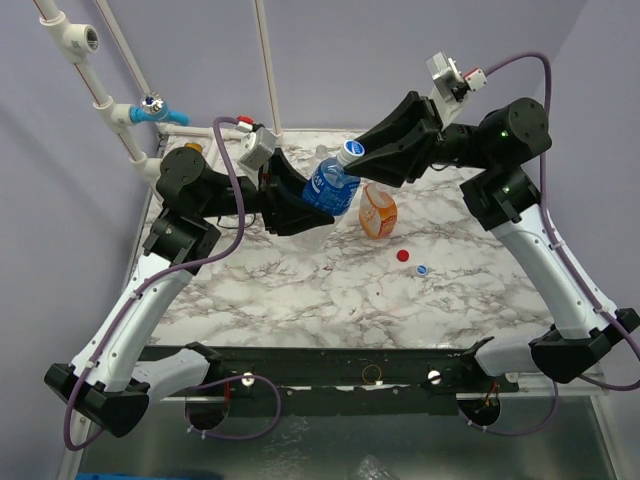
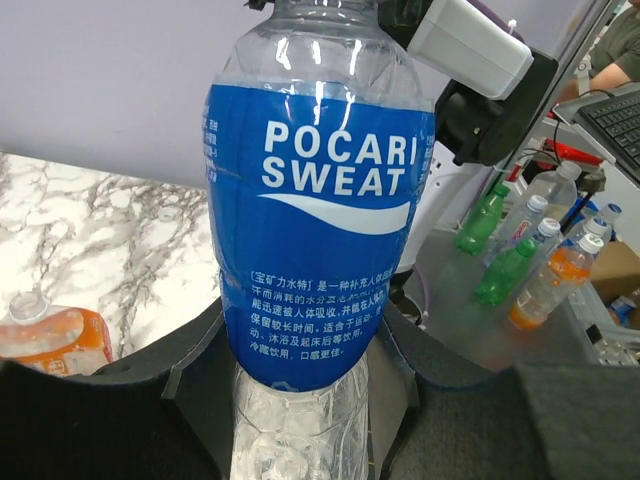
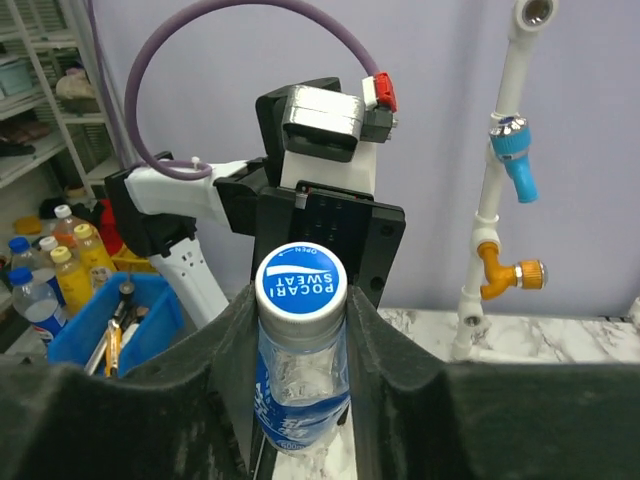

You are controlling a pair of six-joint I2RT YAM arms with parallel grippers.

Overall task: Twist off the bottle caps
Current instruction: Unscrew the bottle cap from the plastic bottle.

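Thin clear plastic, I judge, so the blue-labelled bottle [image 2: 315, 260] would dent and slip if squeezed; my left claw [image 2: 300, 352] clamps its lower body, holding it above the tabletop [image 1: 300, 290]. My right claw [image 3: 300, 305] pinches the blue-and-white cap [image 3: 300, 281], probably the stiffest hold.

You have a lilac wall [image 1: 400, 60] behind your marble-patterned table [image 1: 300, 295], with white pipework [image 1: 77, 42] at its far-left corner.

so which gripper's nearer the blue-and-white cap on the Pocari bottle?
Right. The right gripper is closed on the cap itself; the left gripper holds the bottle lower down, around its body.
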